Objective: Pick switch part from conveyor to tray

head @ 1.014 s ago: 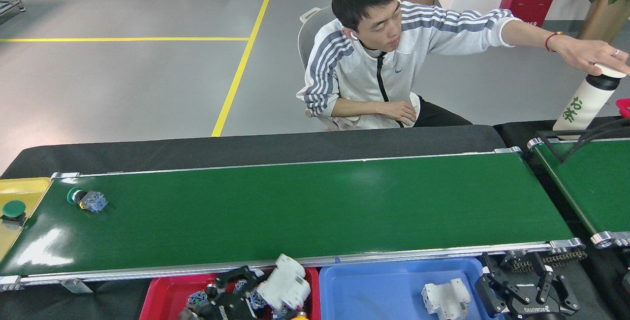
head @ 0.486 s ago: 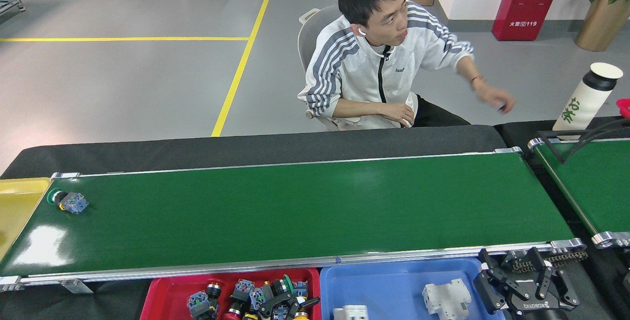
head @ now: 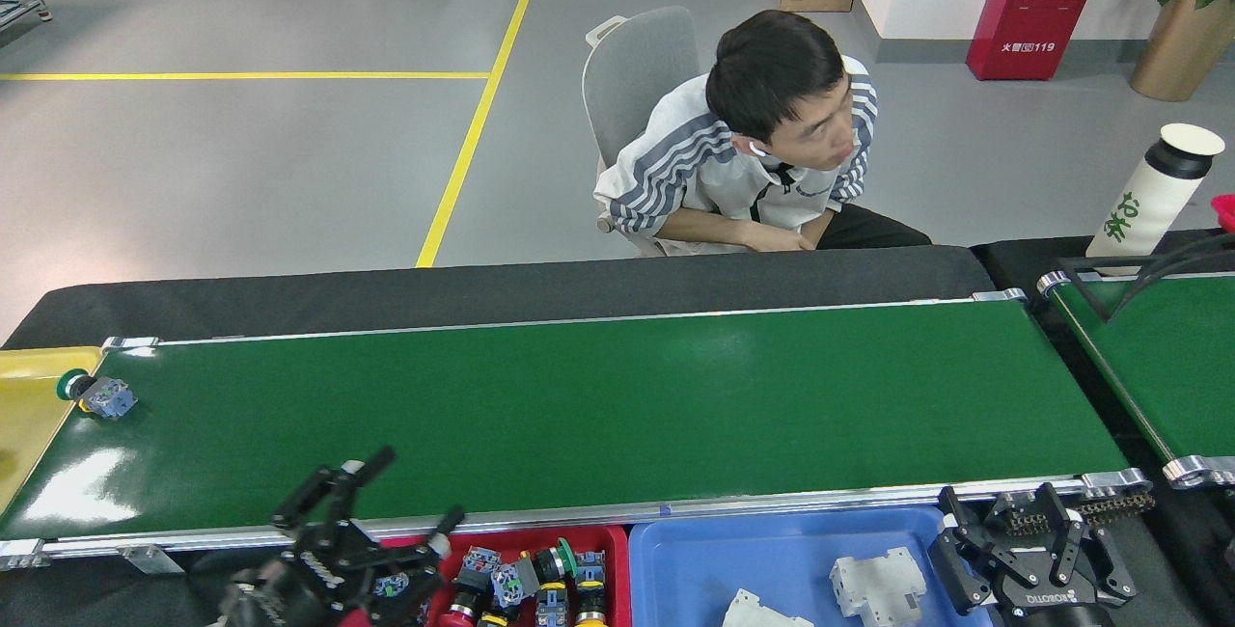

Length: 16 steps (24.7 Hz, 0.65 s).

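A switch part (head: pixel 96 394) with a green cap and a blue-grey block lies on its side at the far left end of the conveyor (head: pixel 598 405), close to the belt's edge. My left gripper (head: pixel 417 485) is open and empty, raised over the near rail at the left end of the red tray (head: pixel 608 532), far to the right of that part. The red tray holds several switch parts (head: pixel 540 579). My right gripper (head: pixel 1013 523) hangs open and empty beside the right end of the blue tray (head: pixel 733 555).
White plastic parts (head: pixel 873 584) lie in the blue tray. A yellow tray (head: pixel 29 405) adjoins the belt's left end. A second green belt (head: pixel 1167 367) angles off at the right, with a white bottle (head: pixel 1148 193) behind it. A seated person (head: pixel 762 154) leans over the far side.
The switch part rode left along the belt. My left gripper let go of a white part and rose, open, to the near rail. The person drew the arm back from the bottle.
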Motion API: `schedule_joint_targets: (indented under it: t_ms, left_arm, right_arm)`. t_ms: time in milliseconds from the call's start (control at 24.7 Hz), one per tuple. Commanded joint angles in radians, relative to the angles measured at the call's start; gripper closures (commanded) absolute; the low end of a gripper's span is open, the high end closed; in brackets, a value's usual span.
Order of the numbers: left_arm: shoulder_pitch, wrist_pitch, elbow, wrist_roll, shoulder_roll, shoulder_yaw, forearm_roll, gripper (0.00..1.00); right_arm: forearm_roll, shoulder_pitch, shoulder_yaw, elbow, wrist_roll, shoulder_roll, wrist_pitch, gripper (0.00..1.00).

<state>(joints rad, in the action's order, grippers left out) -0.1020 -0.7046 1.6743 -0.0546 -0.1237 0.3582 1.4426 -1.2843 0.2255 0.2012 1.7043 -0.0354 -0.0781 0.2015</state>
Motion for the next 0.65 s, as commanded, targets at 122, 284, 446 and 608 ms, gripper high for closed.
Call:
schedule_joint_targets:
  t_ms: [122, 284, 446, 608]
  left_arm:
    - [-0.100, 0.116, -0.019, -0.040, 0.010, 0.133, -0.021, 0.00]
    - [-0.117, 0.203, -0.021, -0.044, 0.062, 0.159, -0.025, 0.00]
    - [-0.122, 0.275, -0.016, -0.047, 0.095, 0.145, -0.025, 0.00]
    - [-0.120, 0.274, -0.016, -0.040, 0.099, 0.145, -0.027, 0.00]
  right_arm:
    - [0.003, -0.002, 0.001, 0.028, 0.019, -0.003, 0.003, 0.00]
    - [0.003, 0.008, 0.001, 0.028, 0.020, -0.002, -0.001, 0.00]
    - [0.003, 0.032, 0.003, 0.028, 0.020, 0.000, -0.001, 0.00]
    - [0.003, 0.034, 0.003, 0.028, 0.020, 0.009, -0.004, 0.00]
